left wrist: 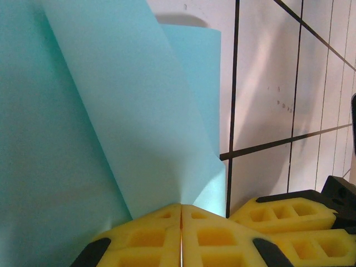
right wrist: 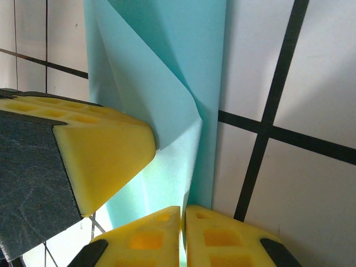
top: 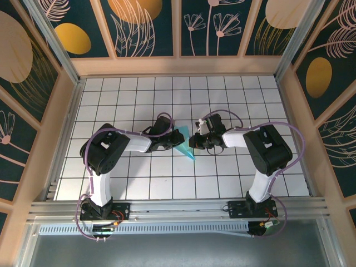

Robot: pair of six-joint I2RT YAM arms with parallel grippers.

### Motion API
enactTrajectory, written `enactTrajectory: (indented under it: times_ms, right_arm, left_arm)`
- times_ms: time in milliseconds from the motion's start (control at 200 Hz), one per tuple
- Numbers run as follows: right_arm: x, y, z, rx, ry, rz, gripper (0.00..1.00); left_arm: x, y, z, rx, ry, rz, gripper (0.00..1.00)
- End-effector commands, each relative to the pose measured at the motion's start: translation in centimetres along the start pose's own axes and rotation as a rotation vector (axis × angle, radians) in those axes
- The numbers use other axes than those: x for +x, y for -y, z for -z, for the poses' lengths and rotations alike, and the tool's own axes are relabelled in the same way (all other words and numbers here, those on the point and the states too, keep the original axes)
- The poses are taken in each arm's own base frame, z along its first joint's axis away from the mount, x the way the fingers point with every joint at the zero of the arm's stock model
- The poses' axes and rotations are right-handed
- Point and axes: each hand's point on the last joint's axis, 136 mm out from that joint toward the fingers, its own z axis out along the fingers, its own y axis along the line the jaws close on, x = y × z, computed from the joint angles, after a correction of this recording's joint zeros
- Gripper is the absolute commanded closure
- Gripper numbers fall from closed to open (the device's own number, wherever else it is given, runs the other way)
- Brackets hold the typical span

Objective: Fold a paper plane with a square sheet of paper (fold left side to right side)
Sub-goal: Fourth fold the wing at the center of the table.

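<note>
Near edge: both bases sit on the metal rail [top: 178,208]. The left arm [top: 103,161] and right arm [top: 267,153] bend inward and meet at the middle of the white grid tabletop [top: 233,100]. The left pincer [top: 168,140] and right pincer [top: 196,140] face each other, close together, with the cyan paper [top: 184,146] between them. From above, the paper reads as a narrow pointed wedge, tip toward the near side and slightly right, wide end toward the far side. Left wrist view: the left pincer's yellow pads are pressed together, and a raised flap of the paper [left wrist: 111,111] comes down into the seam between them, so it is clamped on the paper. A second layer stands behind that flap with a straight top edge. The right pincer's fingers [left wrist: 283,219] sit just beside it at lower right, over bare tiles. Right wrist view: the right pincer [right wrist: 182,239] is slightly open and opening, with a thin cyan strip showing in the gap, so it is not clamped on the paper. Above the pads the paper [right wrist: 167,67] runs up as a tall folded strip with a diagonal crease. One finger of the left pincer [right wrist: 105,150] presses against its left side. I can't tell how much of the paper lies flat on the tabletop. Beyond it are more grid tiles, then the wooden back wall [top: 178,65] with dark floral panels.
</note>
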Motion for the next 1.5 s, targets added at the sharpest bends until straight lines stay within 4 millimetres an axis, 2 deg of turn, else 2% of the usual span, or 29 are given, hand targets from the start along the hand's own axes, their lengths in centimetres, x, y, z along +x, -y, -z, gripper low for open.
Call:
enactTrajectory:
  times_ms: [0, 190, 405, 716, 866, 976, 1146, 1326, 1496]
  right_arm:
    - [2.2, 2.4, -1.0, 0.086, -0.068, -0.049, 0.87]
    - [0.4, 1.0, -0.4, 0.057, -0.026, -0.037, 0.86]
    - [-1.4, -0.7, 1.0, 0.038, 0.030, -0.018, 0.78]
    - [-2.7, -1.3, 4.2, 0.057, 0.101, -0.004, 0.73]
    - [-1.9, -2.9, 5.4, -0.005, 0.083, 0.046, 0.74]
    - [-0.4, -4.0, 5.6, -0.069, 0.034, 0.085, 0.84]
    - [2.5, -4.7, 4.3, -0.121, -0.052, 0.088, 0.97]
    - [4.3, -5.0, 2.5, -0.125, -0.100, 0.086, 0.99]
    - [4.5, -4.4, 1.6, -0.099, -0.105, 0.074, 0.97]
  left_arm:
    - [1.5, -3.7, -0.6, -0.112, -0.034, 0.021, 0.92]
    - [1.7, -4.2, -0.6, -0.126, -0.036, 0.026, 0.93]
    - [1.7, -4.2, -0.7, -0.131, -0.037, 0.024, 0.93]
    - [1.7, -4.4, -0.5, -0.138, -0.035, 0.021, 0.93]
    - [1.7, -4.4, -0.5, -0.138, -0.035, 0.023, 0.93]
    - [1.7, -4.3, -0.5, -0.137, -0.034, 0.020, 0.93]
    - [1.5, -4.1, -0.5, -0.137, -0.033, 0.013, 0.93]
    - [1.5, -4.1, -0.3, -0.139, -0.031, 0.010, 0.93]
    - [1.5, -4.1, -0.4, -0.139, -0.030, 0.010, 0.93]
